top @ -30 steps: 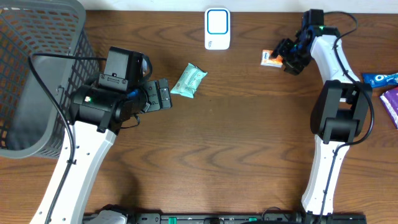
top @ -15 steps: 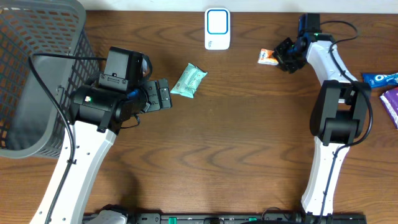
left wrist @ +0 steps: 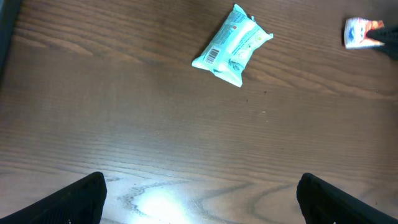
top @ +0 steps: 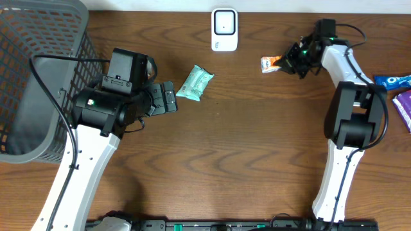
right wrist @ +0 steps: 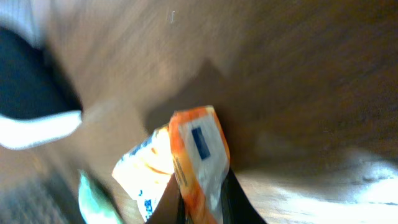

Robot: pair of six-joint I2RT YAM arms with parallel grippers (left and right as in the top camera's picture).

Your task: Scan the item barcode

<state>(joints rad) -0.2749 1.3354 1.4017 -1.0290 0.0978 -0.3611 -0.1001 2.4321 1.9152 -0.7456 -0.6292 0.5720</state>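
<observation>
The right gripper (top: pixel 287 62) is pinched shut on one end of an orange-and-white packet (top: pixel 270 63), near the far edge of the bench (top: pixel 244 160), to the right of the scanner (top: pixel 224 29). Gripping it by the end probably leaves its printed faces free to be turned toward the scanner window. In the right wrist view the packet stands edge-on between the fingers, and no barcode can be made out there. The scanner lies at the middle of the far edge, a spot that either arm looks able to reach.

The left gripper (top: pixel 168 97) has its fingers spread wide and holds nothing. It is poised just beside a teal pack (top: pixel 194 83) that lies flat left of the bench's centre with a barcode facing up, likely waiting its turn. A grey basket (top: pixel 83 45) fills the far left corner, probably to receive scanned items.

By count, there is one scanner and one basket. There are four items: the held packet, the teal pack, and a blue packet (top: pixel 393 81) and a purple packet (top: pixel 404 106) at the right edge. The two arms have one gripper each.
</observation>
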